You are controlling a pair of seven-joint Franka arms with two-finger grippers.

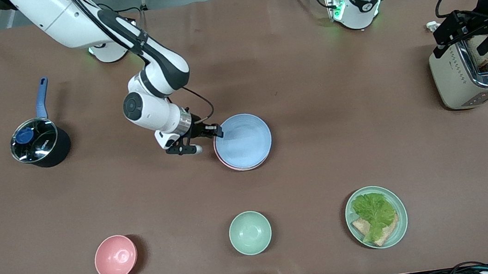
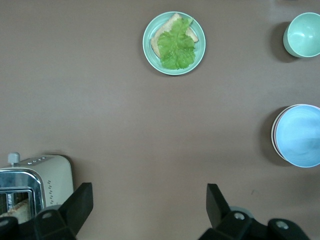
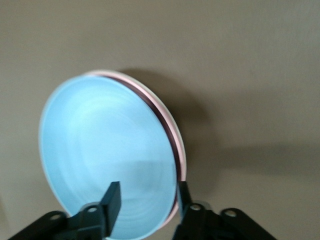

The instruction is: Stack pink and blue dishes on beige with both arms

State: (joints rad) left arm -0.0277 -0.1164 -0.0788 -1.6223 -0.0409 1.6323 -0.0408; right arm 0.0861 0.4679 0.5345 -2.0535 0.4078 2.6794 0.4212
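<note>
In the front view, the blue plate (image 1: 243, 141) lies at frame centre atop the pink plate (image 1: 229, 165), whose rim just peeks out; the right gripper (image 1: 217, 133) straddles the blue rim with parted jaws. The left wrist view shows the left gripper (image 2: 149, 200) spread wide over the toaster (image 2: 31, 186), waiting. In the right wrist view, the plates look stiff, light and slick, best pinched at the rim. No beige plate or readable writing appears.
</note>
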